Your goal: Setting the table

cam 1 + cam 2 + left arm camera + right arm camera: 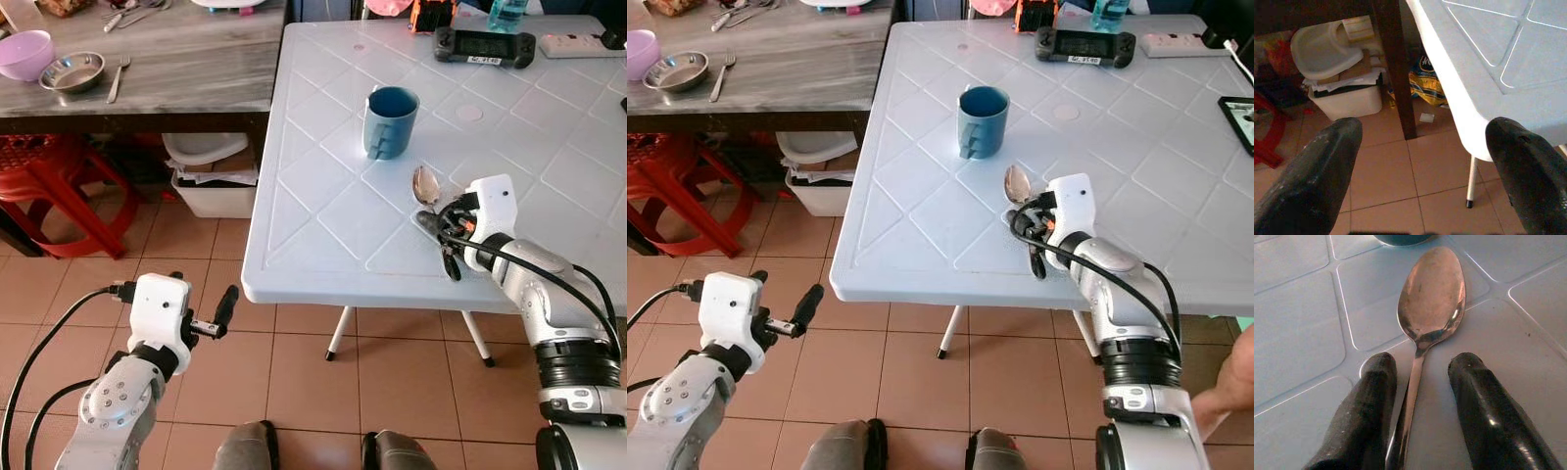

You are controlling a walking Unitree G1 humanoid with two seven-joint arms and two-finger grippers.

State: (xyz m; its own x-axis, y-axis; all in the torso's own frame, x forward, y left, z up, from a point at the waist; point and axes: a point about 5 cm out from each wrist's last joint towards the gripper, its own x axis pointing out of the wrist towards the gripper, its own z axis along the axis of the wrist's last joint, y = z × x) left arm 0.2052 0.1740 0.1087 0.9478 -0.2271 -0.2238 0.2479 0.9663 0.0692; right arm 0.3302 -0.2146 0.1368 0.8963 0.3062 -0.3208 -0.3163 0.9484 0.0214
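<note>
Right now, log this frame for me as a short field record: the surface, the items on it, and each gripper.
surface: white plastic table
cup: blue mug, upright
cutlery: metal spoon lying flat near the mug
right gripper: at the table, fingers open either side of the spoon handle
left gripper: open, over the tiled floor beside the table

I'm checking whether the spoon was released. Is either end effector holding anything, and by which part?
No: the spoon lies on the table, handle between the right end effector's parted fingers. Left end effector holds nothing.
</note>
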